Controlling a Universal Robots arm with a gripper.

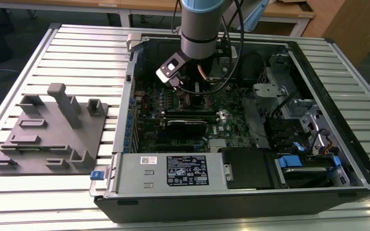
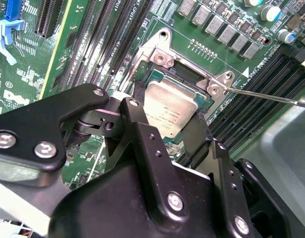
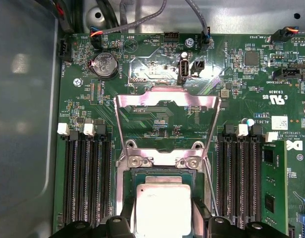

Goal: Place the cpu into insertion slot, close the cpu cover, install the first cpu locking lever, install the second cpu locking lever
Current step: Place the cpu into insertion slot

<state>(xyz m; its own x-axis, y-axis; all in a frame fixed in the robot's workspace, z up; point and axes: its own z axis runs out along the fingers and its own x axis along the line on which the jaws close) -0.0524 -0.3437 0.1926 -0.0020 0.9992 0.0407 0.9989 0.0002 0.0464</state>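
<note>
While the gripper [image 2: 168, 115] pinches the cpu [image 2: 167, 101] by two opposite edges, jaws tight vs. its sides, the chip sits within the slot [image 2: 165, 75], silver top up. Cover [image 3: 167, 98] is flipped open, lying back from the slot's hinge side, bare board [image 3: 157, 119] showing thru its window. One lever [image 2: 271, 95], a thin wire rod, sticks out unlatched beside the slot. Black mem. slots [image 3: 85, 178] flank the slot on both sides. In the exterior view the arm [image 1: 201, 29] reaches down into the open pc case [image 1: 236, 207], approx. over the slot.
</note>
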